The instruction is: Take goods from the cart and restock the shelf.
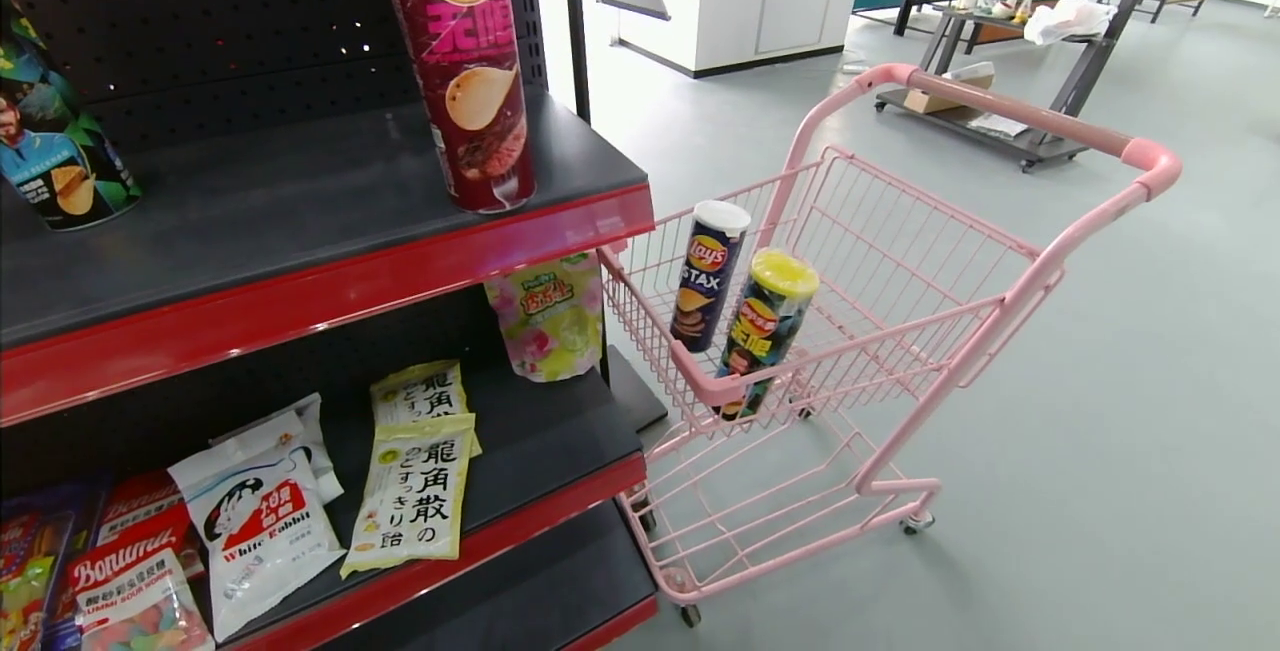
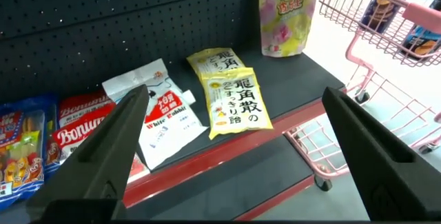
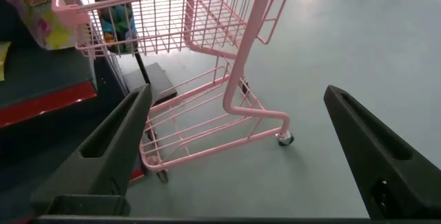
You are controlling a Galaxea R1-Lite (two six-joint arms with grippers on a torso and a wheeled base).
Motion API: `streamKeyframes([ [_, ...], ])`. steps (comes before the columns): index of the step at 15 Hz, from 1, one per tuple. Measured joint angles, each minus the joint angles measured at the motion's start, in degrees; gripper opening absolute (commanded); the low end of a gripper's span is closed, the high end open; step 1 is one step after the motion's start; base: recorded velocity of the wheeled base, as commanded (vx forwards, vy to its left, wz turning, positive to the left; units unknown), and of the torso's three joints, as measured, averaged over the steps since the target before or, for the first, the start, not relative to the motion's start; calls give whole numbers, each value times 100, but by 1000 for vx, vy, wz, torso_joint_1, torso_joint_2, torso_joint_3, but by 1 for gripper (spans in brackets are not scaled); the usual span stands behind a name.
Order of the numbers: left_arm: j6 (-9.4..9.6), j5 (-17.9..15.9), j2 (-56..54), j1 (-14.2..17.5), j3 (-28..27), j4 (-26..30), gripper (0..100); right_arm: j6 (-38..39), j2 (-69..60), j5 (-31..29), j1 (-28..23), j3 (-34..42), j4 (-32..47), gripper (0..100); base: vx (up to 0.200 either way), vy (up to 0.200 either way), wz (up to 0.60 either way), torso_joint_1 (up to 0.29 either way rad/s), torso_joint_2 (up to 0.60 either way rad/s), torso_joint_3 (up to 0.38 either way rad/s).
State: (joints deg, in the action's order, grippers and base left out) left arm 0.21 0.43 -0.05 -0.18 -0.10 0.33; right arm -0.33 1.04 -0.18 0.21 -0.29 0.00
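A pink cart [image 1: 1020, 116] stands right of the shelf and holds two upright chip cans: a dark blue can with a white lid [image 1: 705, 271] and a green can with a yellow lid [image 1: 765, 326]. On the upper shelf board [image 1: 250, 191] stand a tall maroon chip can [image 1: 470, 71] and, at the far left, a dark green can [image 1: 55, 151]. My left gripper [image 2: 234, 162] is open in front of the lower shelf [image 2: 296, 86], holding nothing. My right gripper [image 3: 238, 158] is open above the floor beside the cart [image 3: 234, 65], whose green can [image 3: 114, 17] shows through the wire.
Several snack bags lie on the lower shelf, among them yellow-green bags [image 1: 410, 491] and a white bag [image 1: 260, 531]; a pink-green bag [image 1: 545, 316] leans at its right end. Open grey floor [image 1: 1100, 411] lies right of the cart. Tables and racks stand far behind.
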Motion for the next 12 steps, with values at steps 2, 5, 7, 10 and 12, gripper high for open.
streamKeyframes([
  [2, 6, 0, 0, 0, 0, 0, 100, 240, 315, 135, 59, -461, 0, 100, 0, 0, 0, 0, 0, 0],
  [5, 15, 0, 0, 0, 0, 0, 100, 634, 1787, 421, 288, -1753, -141, 100, 0, 0, 0, 0, 0, 0],
  [7, 12, 0, 0, 0, 0, 0, 100, 744, 3295, 658, 491, -2439, -646, 100, 0, 0, 0, 0, 0, 0],
  [10, 17, 0, 0, 0, 0, 0, 100, 856, 5660, 1096, 830, -3063, -1829, 100, 0, 0, 0, 0, 0, 0],
  [12, 20, 0, 0, 0, 0, 2, 100, 892, 7142, 1351, 1070, -3330, -2783, 100, 0, 0, 0, 0, 0, 0],
])
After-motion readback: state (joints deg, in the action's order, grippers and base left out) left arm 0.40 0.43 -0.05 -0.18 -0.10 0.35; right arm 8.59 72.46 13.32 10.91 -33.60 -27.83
